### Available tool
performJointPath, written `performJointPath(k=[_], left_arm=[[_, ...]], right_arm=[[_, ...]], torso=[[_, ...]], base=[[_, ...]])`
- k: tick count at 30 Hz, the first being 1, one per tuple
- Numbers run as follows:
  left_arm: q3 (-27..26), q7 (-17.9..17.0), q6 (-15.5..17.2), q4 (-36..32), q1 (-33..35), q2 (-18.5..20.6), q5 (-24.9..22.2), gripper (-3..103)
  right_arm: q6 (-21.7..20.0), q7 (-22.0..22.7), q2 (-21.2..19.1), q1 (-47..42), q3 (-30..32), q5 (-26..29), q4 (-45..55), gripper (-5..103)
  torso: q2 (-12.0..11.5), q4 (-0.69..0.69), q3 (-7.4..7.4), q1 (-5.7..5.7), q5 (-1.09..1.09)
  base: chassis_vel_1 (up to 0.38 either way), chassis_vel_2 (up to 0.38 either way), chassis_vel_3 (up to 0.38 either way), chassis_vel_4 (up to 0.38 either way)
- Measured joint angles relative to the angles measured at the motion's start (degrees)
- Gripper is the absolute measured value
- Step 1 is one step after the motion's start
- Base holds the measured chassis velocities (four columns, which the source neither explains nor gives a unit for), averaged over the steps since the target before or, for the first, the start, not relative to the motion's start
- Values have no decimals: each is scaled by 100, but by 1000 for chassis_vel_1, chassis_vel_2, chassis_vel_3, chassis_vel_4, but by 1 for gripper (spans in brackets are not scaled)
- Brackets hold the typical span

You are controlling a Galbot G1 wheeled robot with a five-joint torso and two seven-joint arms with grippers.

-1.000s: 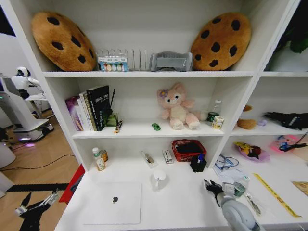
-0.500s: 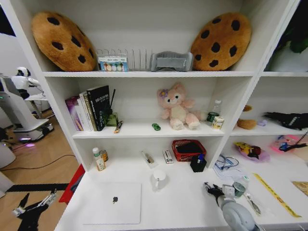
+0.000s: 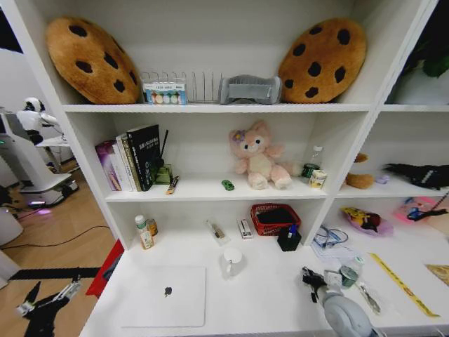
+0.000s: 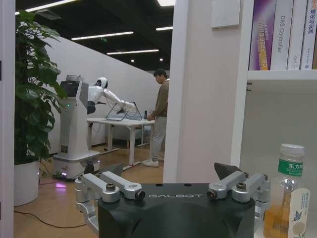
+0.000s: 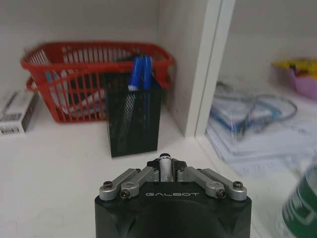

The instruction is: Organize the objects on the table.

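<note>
The right pincer (image 3: pixel 309 278), clenched on a marker pen (image 5: pixel 165 162), is facing the black mesh holder (image 5: pixel 132 117) (left pincer (image 3: pixel 43 301) released, beside the bench (image 3: pixel 266 295)).

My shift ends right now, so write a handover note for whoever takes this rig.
Right gripper: shut on what looks like a dark-tipped marker, over the desk, facing the black mesh holder.
Left gripper: open, low beside the desk's left end.
Done: blue-capped pens in the holder; green toy car on the shelf.
Left: the held marker; laptop lies closed on the desk.
</note>
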Motion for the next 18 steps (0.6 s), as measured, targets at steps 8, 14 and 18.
performJointPath(k=[8, 14, 18], left_arm=[[41, 0, 0, 4, 13, -34, 94, 100], [40, 1, 0, -14, 33, -66, 114, 100], [39, -4, 8, -24, 15, -64, 139, 100]], right_arm=[[2222, -987, -29, 849, -305, -2187, -622, 11], [2640, -1081, -93, 1862, -793, -2346, -1249, 11], [2750, -1124, -145, 2436, -1056, -2528, -1738, 11]], torso=[[0, 1, 0, 0, -1], [0, 1, 0, 0, -1], [0, 2, 1, 1, -1]], base=[[0, 0, 0, 0], [0, 0, 0, 0], [0, 0, 0, 0]])
